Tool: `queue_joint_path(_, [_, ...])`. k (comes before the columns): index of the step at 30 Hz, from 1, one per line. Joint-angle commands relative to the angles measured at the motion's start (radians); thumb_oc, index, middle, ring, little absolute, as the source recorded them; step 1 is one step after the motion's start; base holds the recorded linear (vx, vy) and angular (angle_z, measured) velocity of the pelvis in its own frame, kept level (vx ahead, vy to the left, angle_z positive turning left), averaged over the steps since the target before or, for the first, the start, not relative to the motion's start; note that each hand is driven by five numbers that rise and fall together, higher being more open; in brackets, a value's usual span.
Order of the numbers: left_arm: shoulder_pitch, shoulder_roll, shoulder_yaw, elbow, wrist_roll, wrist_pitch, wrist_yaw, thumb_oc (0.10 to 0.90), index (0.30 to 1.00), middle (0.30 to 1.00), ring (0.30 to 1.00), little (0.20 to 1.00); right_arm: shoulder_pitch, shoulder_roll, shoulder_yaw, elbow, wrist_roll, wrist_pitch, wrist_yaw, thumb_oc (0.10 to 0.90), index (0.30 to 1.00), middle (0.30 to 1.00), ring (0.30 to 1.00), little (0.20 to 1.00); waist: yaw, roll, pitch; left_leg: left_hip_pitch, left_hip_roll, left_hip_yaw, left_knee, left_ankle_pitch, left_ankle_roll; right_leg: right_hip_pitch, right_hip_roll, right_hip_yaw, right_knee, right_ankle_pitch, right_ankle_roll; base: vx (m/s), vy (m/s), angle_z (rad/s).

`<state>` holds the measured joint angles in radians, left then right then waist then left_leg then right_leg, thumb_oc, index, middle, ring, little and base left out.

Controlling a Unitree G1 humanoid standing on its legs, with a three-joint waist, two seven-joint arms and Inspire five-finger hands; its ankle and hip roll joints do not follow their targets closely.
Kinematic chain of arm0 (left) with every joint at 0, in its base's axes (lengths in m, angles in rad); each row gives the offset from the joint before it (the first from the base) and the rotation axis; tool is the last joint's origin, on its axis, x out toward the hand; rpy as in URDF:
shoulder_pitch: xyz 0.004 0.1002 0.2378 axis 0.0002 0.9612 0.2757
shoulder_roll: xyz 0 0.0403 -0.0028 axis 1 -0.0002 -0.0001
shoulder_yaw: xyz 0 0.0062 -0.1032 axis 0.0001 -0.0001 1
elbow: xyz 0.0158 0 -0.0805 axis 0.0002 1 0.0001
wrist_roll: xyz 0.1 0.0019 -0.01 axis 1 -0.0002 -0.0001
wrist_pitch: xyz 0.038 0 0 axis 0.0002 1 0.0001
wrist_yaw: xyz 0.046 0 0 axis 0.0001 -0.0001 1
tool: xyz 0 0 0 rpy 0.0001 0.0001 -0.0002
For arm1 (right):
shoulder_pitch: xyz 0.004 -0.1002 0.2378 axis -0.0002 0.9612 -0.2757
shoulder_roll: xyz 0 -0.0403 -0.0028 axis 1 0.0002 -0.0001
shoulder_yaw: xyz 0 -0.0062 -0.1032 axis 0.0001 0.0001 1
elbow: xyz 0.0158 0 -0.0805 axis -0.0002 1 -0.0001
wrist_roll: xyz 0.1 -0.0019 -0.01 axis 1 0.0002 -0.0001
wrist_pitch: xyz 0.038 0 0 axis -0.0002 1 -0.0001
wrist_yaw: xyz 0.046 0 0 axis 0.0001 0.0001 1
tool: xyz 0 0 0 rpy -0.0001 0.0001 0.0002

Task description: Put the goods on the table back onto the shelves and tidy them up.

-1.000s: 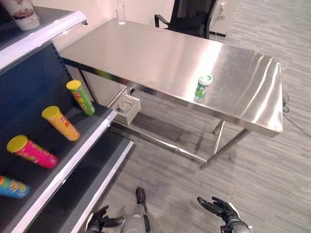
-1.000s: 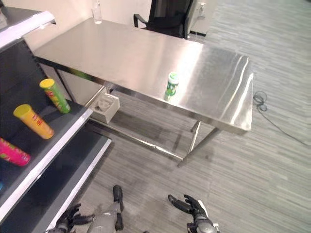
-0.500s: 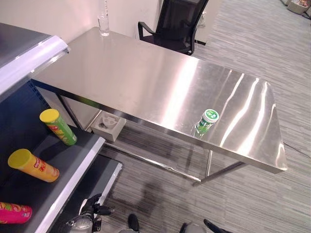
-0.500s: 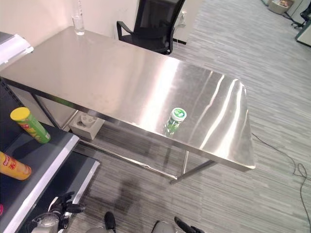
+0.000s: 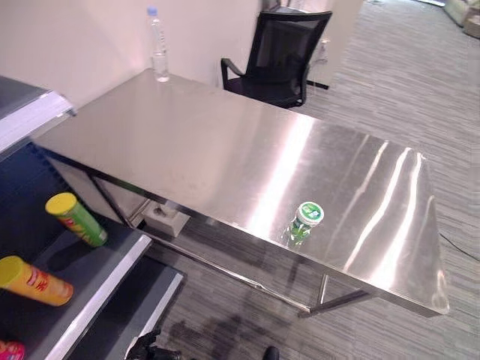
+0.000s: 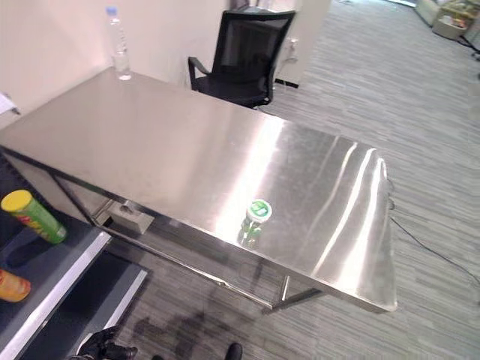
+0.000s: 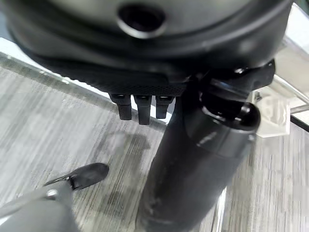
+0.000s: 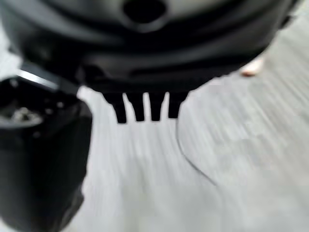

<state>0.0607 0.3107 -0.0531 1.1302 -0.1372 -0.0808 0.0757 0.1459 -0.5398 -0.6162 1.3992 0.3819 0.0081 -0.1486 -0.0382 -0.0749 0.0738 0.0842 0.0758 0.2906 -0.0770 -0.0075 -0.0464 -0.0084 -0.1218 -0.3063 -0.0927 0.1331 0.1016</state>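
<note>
A small green can (image 5: 304, 221) with a white and green lid stands upright near the front edge of the steel table (image 5: 225, 135). To the left is the dark shelf (image 5: 112, 281), where a green tube (image 5: 75, 218), a yellow tube (image 5: 34, 280) and a pink tube (image 5: 6, 350) stand. My left hand (image 5: 150, 348) hangs low beside the shelf, well short of the table. Its fingers (image 7: 139, 107) are relaxed over the floor and hold nothing. My right hand (image 8: 145, 67) also hangs over the floor, fingers (image 8: 145, 110) straight and empty.
A clear water bottle (image 5: 157, 46) stands at the table's far left corner. A black office chair (image 5: 279, 54) sits behind the table. A white box (image 5: 160, 218) rests under the table by the shelf. Striped grey floor lies in front and to the right.
The whole picture has shifted as the camera lifted toward the table. The can and tubes have not moved. Both hands have slid toward the picture's lower edge.
</note>
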Motion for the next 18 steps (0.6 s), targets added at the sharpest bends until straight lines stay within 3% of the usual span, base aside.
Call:
queue_joint_path(1, [-0.049, 0.024, 0.056, 0.003, 0.012, -0.046, 0.022, 0.800, 0.900, 0.900, 0.900, 0.900, 0.098, -0.150, -0.009, -0.175, 0.013, -0.096, -0.180, 0.800, 0.900, 0.900, 0.900, 0.900, -0.006, -0.015, 0.002, -0.094, 0.022, -0.004, -0.010, 0.057, -0.016, 0.100, -0.024, -0.001, 0.007, -0.117, 0.101, 0.01, 0.009, -0.24])
queue_joint_path(4, [-0.045, 0.001, 0.039, 0.006, 0.029, -0.050, 0.021, 0.800, 0.900, 0.900, 0.900, 0.900, 0.067, -0.239, -0.074, -0.470, -0.020, -0.172, -0.256, 0.800, 0.900, 0.900, 0.900, 0.900, -0.013, -0.009, -0.001, -0.080, 0.027, 0.002, -0.010, 0.046, -0.018, 0.100, -0.020, 0.014, 0.007, -0.123, 0.101, 0.01, 0.008, -0.20])
queue_joint_path(7, [-0.046, 0.002, 0.023, 0.003, 0.037, -0.050, 0.009, 0.800, 0.900, 0.900, 0.900, 0.900, 0.016, -0.333, -0.047, -0.733, -0.046, -0.218, -0.202, 0.800, 0.900, 0.900, 0.900, 0.900, -0.006, -0.010, 0.001, -0.073, 0.033, 0.011, -0.010, 0.048, -0.022, 0.097, -0.015, 0.025, 0.005, -0.124, 0.097, -0.02, -0.014, -0.21])
queue_joint_path(12, [0.019, 0.025, 0.030, -0.103, 0.037, -0.066, -0.052, 0.800, 0.900, 0.900, 0.900, 0.900, -0.101, -0.460, 0.137, -1.393, 0.025, -0.311, 0.112, 0.800, 0.900, 0.900, 0.900, 0.900, 0.030, -0.012, -0.002, -0.067, 0.047, 0.018, -0.010, 0.065, -0.033, 0.104, -0.006, 0.021, 0.005, -0.125, 0.087, -0.02, -0.036, -0.11])
queue_joint_path(18, [0.050, 0.019, 0.022, -0.139, 0.046, -0.076, -0.086, 0.800, 0.900, 0.900, 0.900, 0.900, -0.144, -0.494, 0.234, -1.571, 0.118, -0.281, 0.285, 0.800, 0.900, 0.900, 0.900, 0.900, 0.059, -0.014, -0.015, -0.082, 0.053, 0.006, -0.010, 0.081, -0.041, 0.105, -0.004, -0.012, 0.005, -0.127, 0.082, -0.01, -0.028, 0.25])
